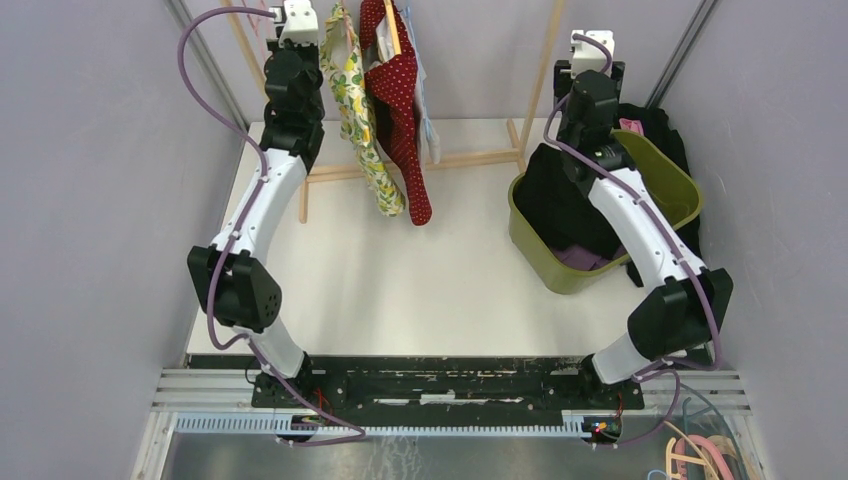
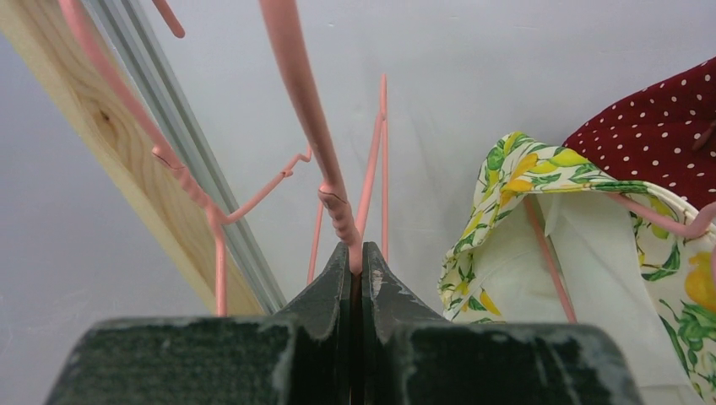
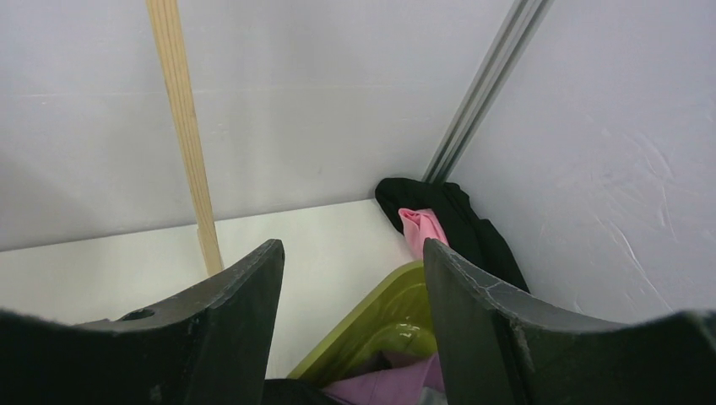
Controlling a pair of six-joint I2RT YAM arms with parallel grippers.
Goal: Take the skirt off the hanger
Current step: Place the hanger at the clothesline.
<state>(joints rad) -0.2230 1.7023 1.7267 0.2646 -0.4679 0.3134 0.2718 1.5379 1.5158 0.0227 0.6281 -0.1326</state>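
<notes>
The rack (image 2: pixel 110 143) is pale bare wood with visible grain (one dark knot). Beside it, the hanger (image 2: pixel 300 93) looks smooth and pink-coated; the lemon-print skirt (image 2: pixel 515 169) is matt woven cloth. Right of the rack, the olive bin (image 3: pixel 371 333) is glossy plastic.

The top view looks steeply down from above and behind the arm bases, taking in the whole bench (image 1: pixel 400 290); the left wrist view sits right behind the left end effector (image 2: pixel 355 249), very near, facing a pink hanger (image 2: pixel 302 101) and the grey wall; the right wrist view looks past the right end effector (image 3: pixel 353 249) into the far right corner; the lemon-print garment (image 2: pixel 507 173) and green bin (image 3: pixel 371 329) also show from above.
</notes>
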